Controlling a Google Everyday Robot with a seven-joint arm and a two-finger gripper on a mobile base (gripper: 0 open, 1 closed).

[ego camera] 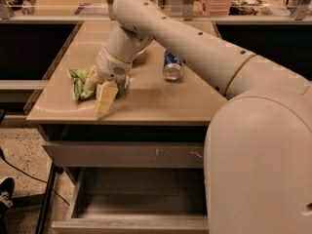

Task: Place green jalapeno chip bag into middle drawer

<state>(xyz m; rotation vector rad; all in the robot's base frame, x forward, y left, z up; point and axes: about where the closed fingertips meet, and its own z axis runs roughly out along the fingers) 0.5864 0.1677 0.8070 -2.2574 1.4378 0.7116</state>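
The green jalapeno chip bag (79, 83) lies crumpled on the left part of the tan tabletop (161, 101). My gripper (100, 94) is down on the tabletop at the bag's middle, touching it and covering part of it. The middle drawer (139, 204) stands pulled open below the table's front edge, and what shows of its dark tray holds nothing; my arm hides its right part.
A blue soda can (171, 66) lies on the tabletop to the right of the gripper. A closed grey drawer front with white scratch marks (122, 153) sits just above the open drawer. My big arm fills the right side. A shoe (6, 188) and a cable are on the floor at left.
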